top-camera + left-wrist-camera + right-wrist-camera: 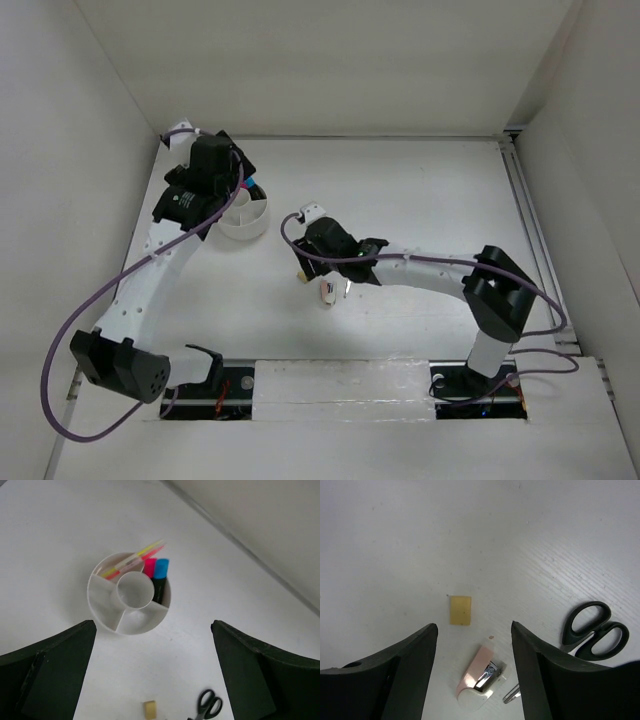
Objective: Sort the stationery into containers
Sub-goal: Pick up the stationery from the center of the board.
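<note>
I record a white tray (102, 600) holding black highlighters (158, 588), capped pink and blue, a yellow stick (145, 548) and a pink pen (114, 574). Eraser (460, 610) is tan; scissors (592, 630) black-handled; small piece (476, 677) pale pink, white, silver. My right fingers (390, 680) are black; table (470, 530) plain white.

White curved links (150, 265) with small holes join black joint housings (500, 292) on the left arm (118, 315) and right arm (430, 268). A purple cable (52, 350) loops along each. The left tool (153, 626) has broad, dark fingers (50, 670).
</note>
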Available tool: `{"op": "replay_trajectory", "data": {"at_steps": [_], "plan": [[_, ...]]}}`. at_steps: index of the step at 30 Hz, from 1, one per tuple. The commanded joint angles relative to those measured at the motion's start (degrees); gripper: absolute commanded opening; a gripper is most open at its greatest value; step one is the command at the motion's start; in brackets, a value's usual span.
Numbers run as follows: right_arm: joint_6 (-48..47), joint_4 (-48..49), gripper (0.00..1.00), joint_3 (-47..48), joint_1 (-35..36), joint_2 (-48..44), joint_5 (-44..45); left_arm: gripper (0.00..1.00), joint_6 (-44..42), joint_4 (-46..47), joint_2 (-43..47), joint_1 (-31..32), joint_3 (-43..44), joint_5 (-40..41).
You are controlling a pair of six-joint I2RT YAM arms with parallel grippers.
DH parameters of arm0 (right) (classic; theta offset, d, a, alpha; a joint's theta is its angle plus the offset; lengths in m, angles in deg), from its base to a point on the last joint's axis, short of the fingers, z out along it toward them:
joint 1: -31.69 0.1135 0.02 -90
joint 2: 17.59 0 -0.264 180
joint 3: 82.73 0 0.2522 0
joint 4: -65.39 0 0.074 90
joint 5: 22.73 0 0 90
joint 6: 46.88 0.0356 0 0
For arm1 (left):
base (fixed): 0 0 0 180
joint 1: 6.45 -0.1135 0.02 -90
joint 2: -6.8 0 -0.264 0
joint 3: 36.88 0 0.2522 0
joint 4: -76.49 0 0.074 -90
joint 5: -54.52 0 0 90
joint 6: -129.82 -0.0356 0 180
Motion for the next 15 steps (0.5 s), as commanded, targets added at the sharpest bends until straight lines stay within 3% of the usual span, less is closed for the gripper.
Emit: {"op": "replay_trajectory", "data": {"at_steps": [1, 15], "plan": [[0.75, -2.87, 0.66, 4.34, 1.80, 3.33, 2.85, 1.00, -1.49, -0.60, 3.64, 0.00, -4.94, -0.02], [2.42, -4.01, 0.60, 8.04, 1.80, 12.66, 1.62, 1.00, -2.02, -2.35, 11.72, 0.00, -9.44, 0.69]]}}
